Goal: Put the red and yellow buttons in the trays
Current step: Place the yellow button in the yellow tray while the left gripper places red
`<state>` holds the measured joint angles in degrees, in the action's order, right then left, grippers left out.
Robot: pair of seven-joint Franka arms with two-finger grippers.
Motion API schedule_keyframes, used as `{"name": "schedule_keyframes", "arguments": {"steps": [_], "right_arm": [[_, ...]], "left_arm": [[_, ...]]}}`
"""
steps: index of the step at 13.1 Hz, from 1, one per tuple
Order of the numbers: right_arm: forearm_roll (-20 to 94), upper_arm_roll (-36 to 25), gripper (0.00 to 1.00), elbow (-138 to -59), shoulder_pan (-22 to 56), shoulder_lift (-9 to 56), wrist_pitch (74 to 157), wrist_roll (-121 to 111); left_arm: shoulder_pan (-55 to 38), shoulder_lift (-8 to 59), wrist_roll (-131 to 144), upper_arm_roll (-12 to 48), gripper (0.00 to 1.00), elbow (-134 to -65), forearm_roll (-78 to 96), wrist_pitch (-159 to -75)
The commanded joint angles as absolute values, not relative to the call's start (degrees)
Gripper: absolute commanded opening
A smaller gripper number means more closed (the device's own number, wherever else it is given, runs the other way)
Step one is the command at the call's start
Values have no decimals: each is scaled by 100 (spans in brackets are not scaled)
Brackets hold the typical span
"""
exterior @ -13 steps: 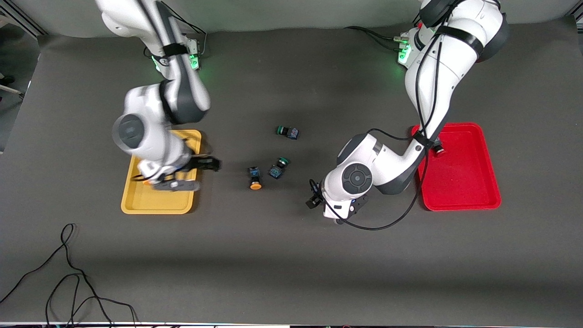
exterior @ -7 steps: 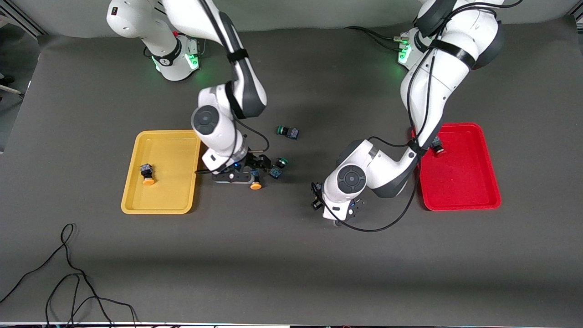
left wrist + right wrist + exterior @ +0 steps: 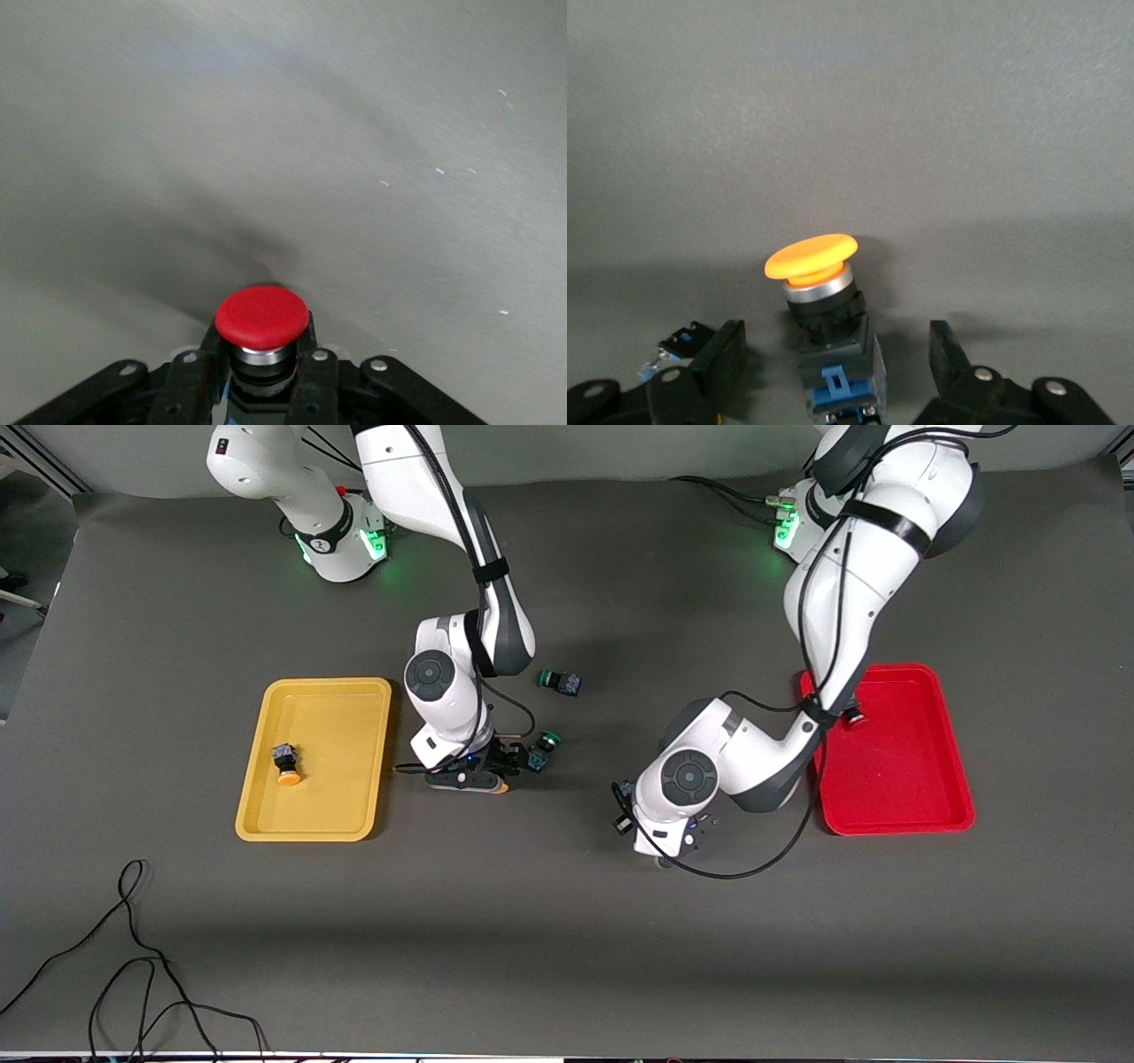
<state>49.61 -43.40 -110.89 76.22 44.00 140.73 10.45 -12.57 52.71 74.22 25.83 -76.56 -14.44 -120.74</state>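
My right gripper [image 3: 485, 776] [image 3: 837, 359] is open and low at the table's middle. Its fingers [image 3: 725, 359] stand on either side of a yellow-capped button [image 3: 824, 301] without touching it; only a sliver of the cap [image 3: 501, 787] shows in the front view. My left gripper [image 3: 660, 855] [image 3: 261, 359] is shut on a red-capped button [image 3: 262, 317], over bare table beside the red tray [image 3: 895, 771]. The hand hides that button in the front view. A second red button [image 3: 852, 714] lies in the red tray. Another yellow button [image 3: 285, 763] lies in the yellow tray [image 3: 332, 726].
Two green-capped buttons lie at the middle: one [image 3: 542, 749] right beside my right gripper, the other [image 3: 559, 681] farther from the front camera. A loose black cable [image 3: 133, 957] lies near the front edge at the right arm's end.
My right arm left a yellow button in the yellow tray, swung to the middle and came down around the other yellow button. My left arm shifted slightly toward the red tray.
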Motion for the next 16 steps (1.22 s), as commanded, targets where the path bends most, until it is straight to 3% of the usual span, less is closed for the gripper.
{"name": "schedule_keyframes", "arguments": {"steps": [1, 2, 3, 5, 7, 12, 16], "right_arm": [[5150, -4210, 29, -10864, 7401, 4447, 14081, 835], [5150, -4210, 17, -10837, 7383, 4430, 14071, 835], [5150, -4210, 13, -10802, 7374, 4404, 14019, 852], [5124, -4262, 12, -10645, 7348, 4377, 13651, 905], [5037, -4350, 12, -10416, 7225, 4263, 13038, 932], [4642, -5597, 12, -9582, 7339, 4026, 10691, 932], [3939, -6168, 12, -9755, 7147, 3780, 10127, -75]], "left_arm": [[-750, 4677, 6770, 2846, 0, -7734, -1389, -10938], [-425, 4537, 6559, 3048, 0, -7752, -1389, -10559], [-91, 4422, 6330, 3189, 0, -7813, -1389, -10190], [428, 3792, 5524, 3270, 0, -8486, -1406, -9940], [1086, 3062, 4636, 3252, 0, -9488, -1450, -10115], [2460, 2207, 3067, 3234, 0, -11352, -2310, -11125], [2847, 2065, 2962, 3217, 0, -12066, -2487, -11827]]}}
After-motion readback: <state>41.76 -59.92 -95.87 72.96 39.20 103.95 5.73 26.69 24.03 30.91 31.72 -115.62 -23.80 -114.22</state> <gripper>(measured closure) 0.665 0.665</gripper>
